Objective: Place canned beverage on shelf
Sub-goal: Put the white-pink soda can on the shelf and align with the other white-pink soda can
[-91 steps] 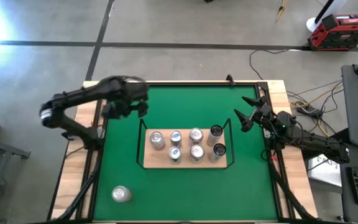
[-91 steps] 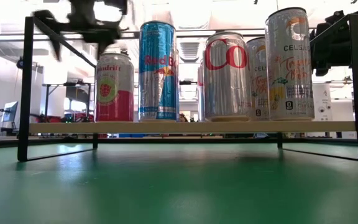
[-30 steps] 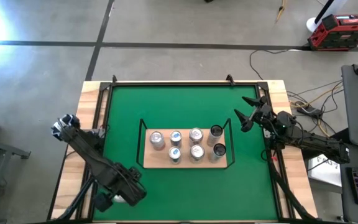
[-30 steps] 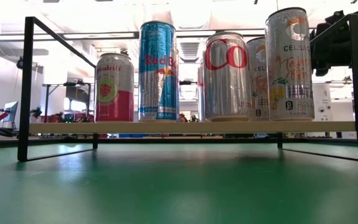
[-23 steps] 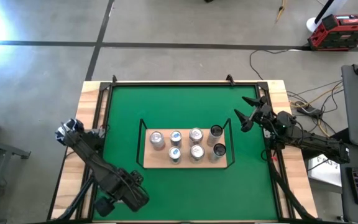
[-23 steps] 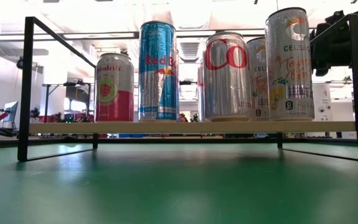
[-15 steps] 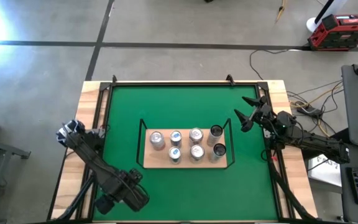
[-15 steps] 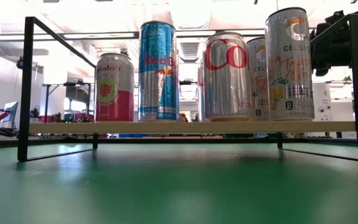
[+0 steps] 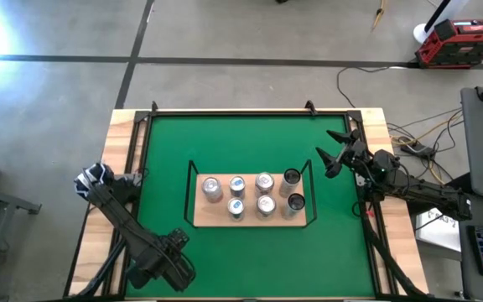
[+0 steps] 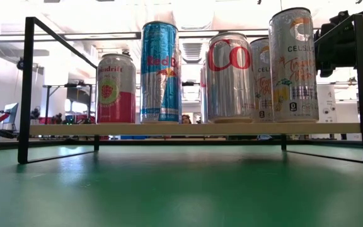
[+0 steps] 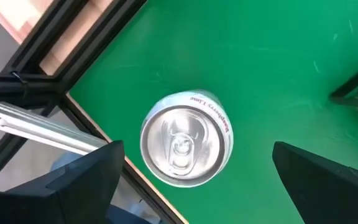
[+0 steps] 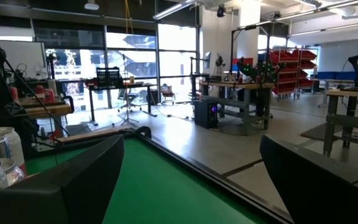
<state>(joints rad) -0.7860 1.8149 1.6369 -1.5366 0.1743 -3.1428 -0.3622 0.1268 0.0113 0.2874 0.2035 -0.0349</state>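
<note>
Nearby, shelf crowded, cans upright

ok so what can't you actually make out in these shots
- Loose can: hidden under the left gripper in the high view; the left wrist view shows only its top and a strip of side reading "Raspberry Lime", so the brand cannot be read.
- Shelf: seven cans from above, but in the low view the rear ones sit behind the front row.
- Right gripper: cut off by the low view's right edge.
</note>
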